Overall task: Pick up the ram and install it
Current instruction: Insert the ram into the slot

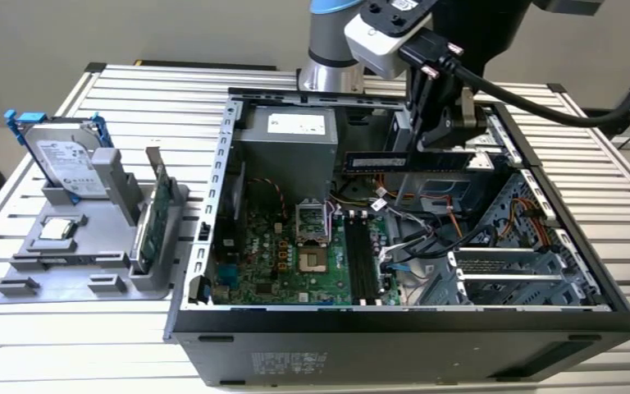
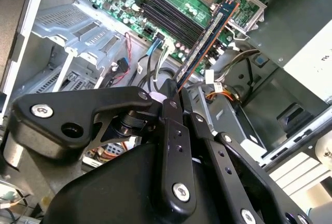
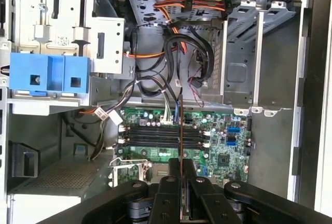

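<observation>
My gripper [image 1: 446, 148] hangs inside the open computer case [image 1: 200, 246], shut on the ram [image 1: 403, 161], a thin blue stick with dark chips. The stick is held level in the air, above the motherboard [image 1: 282, 263] and clear of it. In the second wrist view the ram [image 2: 207, 40] reaches out from the gripper [image 2: 174, 86] toward the board. The first wrist view shows the ram [image 3: 180, 130] edge-on, a thin line running out from the gripper [image 3: 180, 164]. That line crosses the black memory slots [image 3: 163, 136], which lie below. The slots [image 1: 361, 263] sit crosswise to the stick.
A grey fixture tray [image 1: 30, 283] at the exterior view's left holds a silver hard drive [image 1: 69, 160], an upright green card [image 1: 153, 222] and a small chip [image 1: 58, 230]. The power supply [image 1: 293, 135], bundled cables [image 1: 425, 230] and drive bays [image 1: 512, 271] crowd the case.
</observation>
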`<state>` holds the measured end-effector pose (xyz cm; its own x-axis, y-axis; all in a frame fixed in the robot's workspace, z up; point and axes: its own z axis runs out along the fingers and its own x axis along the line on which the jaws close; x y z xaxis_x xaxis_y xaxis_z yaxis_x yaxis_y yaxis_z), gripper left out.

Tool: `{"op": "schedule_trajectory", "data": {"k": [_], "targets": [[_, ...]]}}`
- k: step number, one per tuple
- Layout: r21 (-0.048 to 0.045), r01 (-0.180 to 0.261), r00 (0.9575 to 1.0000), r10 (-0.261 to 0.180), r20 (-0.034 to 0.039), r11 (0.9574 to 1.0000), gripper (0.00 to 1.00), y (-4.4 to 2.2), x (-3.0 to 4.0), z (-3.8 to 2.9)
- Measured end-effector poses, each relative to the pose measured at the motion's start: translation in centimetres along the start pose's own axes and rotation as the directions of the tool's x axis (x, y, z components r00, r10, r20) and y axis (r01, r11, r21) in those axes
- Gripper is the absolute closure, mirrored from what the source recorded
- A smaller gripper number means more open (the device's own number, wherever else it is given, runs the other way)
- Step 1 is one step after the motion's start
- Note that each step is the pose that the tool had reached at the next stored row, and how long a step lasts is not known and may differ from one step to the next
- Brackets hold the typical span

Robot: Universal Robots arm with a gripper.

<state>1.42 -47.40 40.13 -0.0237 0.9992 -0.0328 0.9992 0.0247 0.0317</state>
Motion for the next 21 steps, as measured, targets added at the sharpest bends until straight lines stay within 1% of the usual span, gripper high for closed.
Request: {"op": "schedule_trajectory", "data": {"k": [21], "targets": [[0.0000, 0.000, 1.0000, 0.000, 0.0000, 1.0000, 1.00, 0.12, 0.69, 0.04]]}}
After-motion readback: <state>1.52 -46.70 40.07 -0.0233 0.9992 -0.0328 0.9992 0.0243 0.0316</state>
